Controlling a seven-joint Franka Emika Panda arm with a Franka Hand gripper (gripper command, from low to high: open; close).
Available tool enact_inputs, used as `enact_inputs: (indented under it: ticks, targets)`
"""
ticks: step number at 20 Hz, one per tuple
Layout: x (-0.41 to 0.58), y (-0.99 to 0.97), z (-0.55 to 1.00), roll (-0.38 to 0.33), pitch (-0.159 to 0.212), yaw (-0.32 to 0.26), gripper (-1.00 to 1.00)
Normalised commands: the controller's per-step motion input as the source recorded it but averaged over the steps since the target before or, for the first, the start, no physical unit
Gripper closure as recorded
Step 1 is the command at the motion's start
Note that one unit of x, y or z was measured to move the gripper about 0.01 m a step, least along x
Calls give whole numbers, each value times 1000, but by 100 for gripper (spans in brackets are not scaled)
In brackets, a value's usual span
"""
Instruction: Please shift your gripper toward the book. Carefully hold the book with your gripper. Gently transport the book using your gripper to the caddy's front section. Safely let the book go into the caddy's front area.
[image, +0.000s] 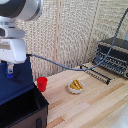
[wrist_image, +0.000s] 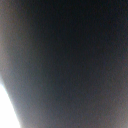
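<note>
Now the gripper (image: 10, 70) hangs at the exterior view's left, its blue-tipped fingers (image: 9, 75) down against the upper part of the book (image: 15, 82). Whether they actually pinch the cover cannot be told; one finger shows and the gap is hidden (the wrist view gives only a dark blur filling the picture, with a pale patch at one corner, which suggests something dark sits very close to the lens).

The book lies right under the gripper, a navy slab tilted so its high end is at the fingers and its low end meets the rim of the caddy (image: 22, 112). Its long axis seems to run downward toward the exterior view's right. The caddy sits directly below, black and open-topped, so the coming move is probably mostly a short descent; which section is the front cannot be read here.

Farther out on the table (image: 95, 100) stand a red cup (image: 42, 83), a small bowl (image: 76, 87) with yellow food, and a toaster oven (image: 113, 55) at the far right.
</note>
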Motion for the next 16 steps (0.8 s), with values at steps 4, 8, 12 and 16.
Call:
enact_inputs:
  ticks: [4, 8, 12, 16]
  targets:
    - [-111, 12, -141, -12, 80, -81, 100]
    - [0, 0, -54, 0, 3, 0, -100]
    - [97, -44, 34, 8, 0, 0, -100]
    - [200, -189, 301, 28, 21, 0, -100]
